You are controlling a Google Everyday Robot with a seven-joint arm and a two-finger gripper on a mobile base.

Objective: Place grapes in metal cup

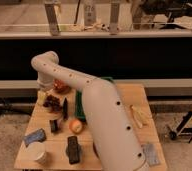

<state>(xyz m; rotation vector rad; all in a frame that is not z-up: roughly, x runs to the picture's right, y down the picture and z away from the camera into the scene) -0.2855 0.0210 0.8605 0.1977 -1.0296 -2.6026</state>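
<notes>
The grapes [51,102], a small dark purple-red bunch, lie at the back left of the wooden table [114,150]. My gripper [50,96] hangs from the white arm [104,115] behind and left of the grapes, which are in plain view. The metal cup [54,125], small, short and dark inside, stands on the table a little in front of the grapes and apart from the gripper.
An orange-red round object [61,87] sits behind the grapes. A yellow-orange fruit [76,126] lies right of the metal cup. A white cup [37,152], a blue item [34,136] and a dark block [73,149] are at the front left. A green tray [80,106] is mid-table, a banana [138,116] at right.
</notes>
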